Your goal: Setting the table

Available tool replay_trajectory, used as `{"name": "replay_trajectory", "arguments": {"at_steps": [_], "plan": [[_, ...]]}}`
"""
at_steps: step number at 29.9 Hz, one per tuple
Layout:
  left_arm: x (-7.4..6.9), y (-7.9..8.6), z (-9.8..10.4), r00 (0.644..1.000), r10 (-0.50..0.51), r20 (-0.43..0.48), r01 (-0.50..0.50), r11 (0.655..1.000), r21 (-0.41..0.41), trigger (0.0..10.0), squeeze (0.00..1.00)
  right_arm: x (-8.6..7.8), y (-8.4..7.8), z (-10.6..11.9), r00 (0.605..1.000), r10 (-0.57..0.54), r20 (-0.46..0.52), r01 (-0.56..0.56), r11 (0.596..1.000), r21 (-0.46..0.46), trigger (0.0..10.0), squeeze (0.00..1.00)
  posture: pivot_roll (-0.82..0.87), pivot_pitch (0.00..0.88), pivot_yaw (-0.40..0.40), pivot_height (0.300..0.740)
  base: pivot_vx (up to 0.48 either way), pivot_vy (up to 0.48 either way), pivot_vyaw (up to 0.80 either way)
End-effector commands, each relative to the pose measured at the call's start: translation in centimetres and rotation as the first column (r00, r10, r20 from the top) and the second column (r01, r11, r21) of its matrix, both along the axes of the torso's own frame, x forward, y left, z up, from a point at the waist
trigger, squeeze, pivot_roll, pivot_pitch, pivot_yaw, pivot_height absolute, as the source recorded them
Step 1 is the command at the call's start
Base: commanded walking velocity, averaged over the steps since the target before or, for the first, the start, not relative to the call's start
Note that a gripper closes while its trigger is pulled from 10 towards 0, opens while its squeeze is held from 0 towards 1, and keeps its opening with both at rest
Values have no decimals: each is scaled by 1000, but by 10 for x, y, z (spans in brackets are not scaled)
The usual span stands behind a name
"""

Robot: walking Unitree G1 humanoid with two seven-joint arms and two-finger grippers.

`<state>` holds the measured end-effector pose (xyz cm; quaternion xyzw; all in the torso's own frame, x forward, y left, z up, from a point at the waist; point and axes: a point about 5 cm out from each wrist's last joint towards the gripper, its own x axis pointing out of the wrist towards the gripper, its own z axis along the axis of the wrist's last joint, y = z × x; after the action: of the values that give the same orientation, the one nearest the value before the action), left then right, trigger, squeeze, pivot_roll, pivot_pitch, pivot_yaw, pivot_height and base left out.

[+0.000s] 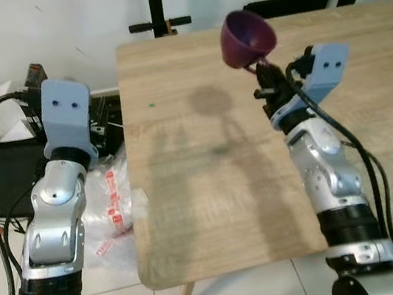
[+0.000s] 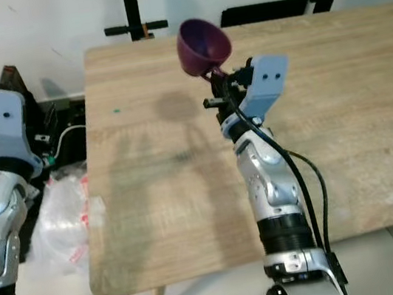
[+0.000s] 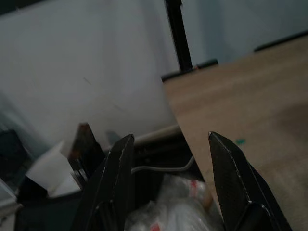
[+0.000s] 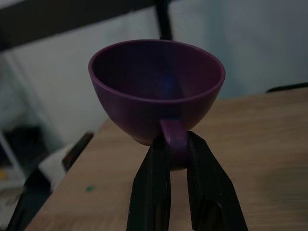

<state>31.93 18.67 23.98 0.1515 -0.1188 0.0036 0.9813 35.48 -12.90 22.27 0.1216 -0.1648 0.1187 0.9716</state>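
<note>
Above the far part of the wooden bench (image 1: pixel 211 190), toward twelve o'clock, we see the purple cup (image 1: pixel 246 37) held in the air, its handle mostly hidden between the black fingers. Our right hand (image 4: pixel 177 144) is closed tight on that handle, the cup tilted with its mouth facing up and toward us. Our left hand (image 3: pixel 168 159) hangs spread and empty off the bench edge at nine o'clock, over a dim clutter we cannot make out.

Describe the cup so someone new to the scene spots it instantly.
Look above the far part of the wooden table. There the right gripper pinches the handle of a small purple cup, held in the air. It is the scene's one purple thing.
</note>
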Motion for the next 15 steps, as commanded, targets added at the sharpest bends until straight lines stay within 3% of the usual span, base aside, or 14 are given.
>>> {"name": "replay_trajectory", "arguments": {"at_steps": [1,3,7,9,15], "plan": [[-2,-1,-11,995,-53,-80,55,998,26,10000,0,2,5,-11,999,22,-32,-24,998,-63,10000,0,-30,57,45,740,0,0,0],[-4,-3,-12,989,-96,-111,102,993,52,10000,0,4,8,-16,998,34,-49,-39,995,-94,10000,0,-28,62,44,740,0,0,0],[-10,-2,-12,946,-263,-187,266,964,-13,10000,0,10,20,-29,992,72,-100,-90,977,-191,10000,0,-21,70,45,740,0,0,0],[-11,1,-11,933,-298,-201,298,954,-28,10000,0,12,23,-30,992,76,-103,-96,973,-208,10000,0,-21,70,47,740,0,0,0],[-24,13,-5,888,-387,-249,406,914,25,10000,0,19,35,-36,989,78,-128,-106,967,-231,10000,0,-3,79,44,740,0,0,0]]}}
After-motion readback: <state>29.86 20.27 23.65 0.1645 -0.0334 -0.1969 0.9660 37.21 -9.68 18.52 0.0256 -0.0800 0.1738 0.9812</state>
